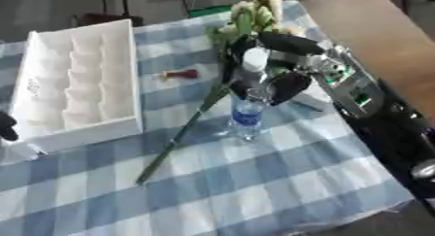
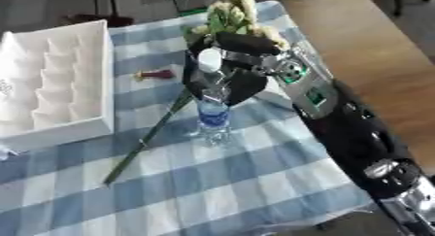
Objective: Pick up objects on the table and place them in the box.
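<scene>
Bottle (image 1: 248, 101) upright, cap up, in right hand (image 1: 285, 65) grip.

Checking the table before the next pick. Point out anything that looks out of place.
Nothing is spilled or broken. The flower lies flat with its long stem slanting across the checked cloth, passing just behind the upright bottle that the right robot hand is gripping, so it could get dragged.

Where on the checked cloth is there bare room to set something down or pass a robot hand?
The near cloth, below the bottle and the flower stem, is bare. A smaller strip lies between the white box and the stem, holding only a small red thing. It is crowded around the bottle, where the right robot hand grips it beside the flowers.
</scene>
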`<move>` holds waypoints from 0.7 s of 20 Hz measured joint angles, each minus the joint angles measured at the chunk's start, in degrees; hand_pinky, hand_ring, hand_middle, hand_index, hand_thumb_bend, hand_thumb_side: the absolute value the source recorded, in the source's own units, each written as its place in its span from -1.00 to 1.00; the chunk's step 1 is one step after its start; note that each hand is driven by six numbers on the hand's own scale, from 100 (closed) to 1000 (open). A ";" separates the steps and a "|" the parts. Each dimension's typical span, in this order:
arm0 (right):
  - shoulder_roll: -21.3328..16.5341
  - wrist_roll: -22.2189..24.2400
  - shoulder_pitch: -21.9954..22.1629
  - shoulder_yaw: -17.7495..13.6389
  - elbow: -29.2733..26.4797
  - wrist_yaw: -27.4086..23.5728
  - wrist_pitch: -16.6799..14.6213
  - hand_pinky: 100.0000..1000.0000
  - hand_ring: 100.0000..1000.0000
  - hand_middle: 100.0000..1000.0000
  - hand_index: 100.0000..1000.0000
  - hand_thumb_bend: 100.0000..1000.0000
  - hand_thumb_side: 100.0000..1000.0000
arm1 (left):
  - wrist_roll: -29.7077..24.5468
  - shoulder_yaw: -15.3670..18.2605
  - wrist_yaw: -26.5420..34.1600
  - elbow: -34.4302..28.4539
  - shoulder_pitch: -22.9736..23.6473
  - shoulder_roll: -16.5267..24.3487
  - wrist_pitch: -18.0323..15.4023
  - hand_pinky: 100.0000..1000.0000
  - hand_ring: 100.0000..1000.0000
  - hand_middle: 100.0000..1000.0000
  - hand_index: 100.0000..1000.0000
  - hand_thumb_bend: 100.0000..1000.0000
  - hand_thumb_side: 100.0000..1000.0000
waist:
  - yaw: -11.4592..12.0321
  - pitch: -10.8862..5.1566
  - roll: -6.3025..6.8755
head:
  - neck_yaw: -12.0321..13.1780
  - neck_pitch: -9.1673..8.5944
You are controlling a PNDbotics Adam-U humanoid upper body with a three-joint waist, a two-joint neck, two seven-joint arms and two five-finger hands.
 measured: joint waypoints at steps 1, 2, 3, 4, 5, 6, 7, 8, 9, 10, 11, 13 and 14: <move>-0.36 1.07 -0.17 -0.06 -0.62 -2.27 1.07 -1.00 -0.49 -0.36 -0.38 -1.00 -0.49 | -0.04 0.00 0.08 0.00 0.00 0.00 0.04 -0.22 0.06 0.36 0.34 -0.85 0.57 | 0.00 0.00 -0.01 | 0.01 0.00; -0.74 2.20 -0.43 -0.18 -1.25 -4.57 2.21 -1.00 -0.50 -0.36 -0.39 -1.00 -0.45 | -0.07 0.00 0.14 0.00 0.00 0.00 0.07 -0.22 0.06 0.36 0.34 -0.85 0.57 | 0.00 0.00 -0.02 | 0.01 0.00; -1.13 3.32 -0.72 -0.38 -1.90 -6.85 3.43 -1.00 -0.50 -0.36 -0.39 -1.00 -0.45 | -0.09 0.00 0.24 0.00 0.00 0.00 0.09 -0.22 0.06 0.36 0.34 -0.85 0.57 | 0.00 0.00 -0.02 | 0.02 0.00; -1.50 4.40 -0.99 -0.52 -2.50 -9.02 4.70 -1.00 -0.50 -0.36 -0.39 -1.00 -0.44 | -0.13 0.00 0.29 0.00 0.00 0.00 0.13 -0.22 0.06 0.36 0.34 -0.85 0.57 | 0.00 0.00 -0.03 | 0.02 0.00; -1.78 5.36 -1.19 -0.72 -3.06 -10.94 5.92 -1.00 -0.50 -0.36 -0.39 -1.00 -0.44 | -0.15 0.00 0.34 0.00 0.00 0.00 0.15 -0.22 0.06 0.36 0.34 -0.85 0.57 | 0.00 0.00 -0.03 | 0.02 0.00; -2.09 6.23 -1.40 -0.85 -3.57 -12.64 7.07 -1.00 -0.50 -0.37 -0.40 -1.00 -0.39 | -0.17 0.00 0.36 0.00 0.00 0.00 0.17 -0.22 0.06 0.36 0.34 -0.85 0.57 | 0.00 0.00 -0.04 | 0.03 0.00; -2.37 7.03 -1.70 -1.01 -4.08 -14.38 8.24 -1.00 -0.50 -0.37 -0.40 -1.00 -0.39 | -0.18 0.00 0.37 0.00 0.01 0.00 0.18 -0.22 0.06 0.36 0.34 -0.85 0.57 | 0.00 0.00 -0.04 | 0.03 0.00; -2.66 7.77 -2.07 -1.12 -4.54 -16.17 9.44 -1.00 -0.50 -0.38 -0.40 -1.00 -0.33 | -0.20 0.00 0.39 0.00 0.01 0.00 0.20 -0.23 0.06 0.36 0.34 -0.85 0.57 | 0.00 0.00 -0.05 | 0.03 0.00; -3.02 8.36 -2.54 -1.28 -4.90 -18.00 10.65 -1.00 -0.50 -0.38 -0.40 -1.00 -0.33 | -0.26 0.00 0.42 0.00 0.01 0.00 0.24 -0.23 0.06 0.36 0.34 -0.85 0.57 | 0.00 0.00 -0.07 | 0.03 0.00; -3.44 8.80 -3.18 -1.52 -5.15 -19.86 11.91 -1.00 -0.50 -0.38 -0.41 -1.00 -0.30 | -0.32 -0.01 0.50 0.00 0.01 0.00 0.29 -0.23 0.06 0.36 0.34 -0.84 0.57 | 0.01 0.00 -0.11 | 0.03 0.00; -3.89 9.08 -3.85 -1.84 -5.40 -21.57 13.09 -1.00 -0.50 -0.38 -0.41 -1.00 -0.30 | -0.40 -0.02 0.58 0.00 0.01 0.00 0.35 -0.23 0.06 0.36 0.34 -0.84 0.57 | 0.07 0.00 -0.18 | 0.02 0.00; -4.76 9.15 -5.11 -2.61 -5.58 -24.22 15.06 -1.00 -0.50 -0.37 -0.41 -1.00 -0.30 | -0.52 -0.03 0.76 0.00 0.00 0.00 0.35 -0.23 0.06 0.36 0.34 -0.85 0.57 | 0.27 0.01 -0.32 | -0.01 0.00; -5.12 9.03 -5.68 -2.94 -5.57 -25.16 15.85 -1.00 -0.50 -0.37 -0.41 -1.00 -0.30 | -0.55 -0.04 0.82 0.00 0.00 0.00 0.35 -0.23 0.06 0.36 0.34 -0.85 0.56 | 0.49 0.07 -0.34 | -0.04 0.00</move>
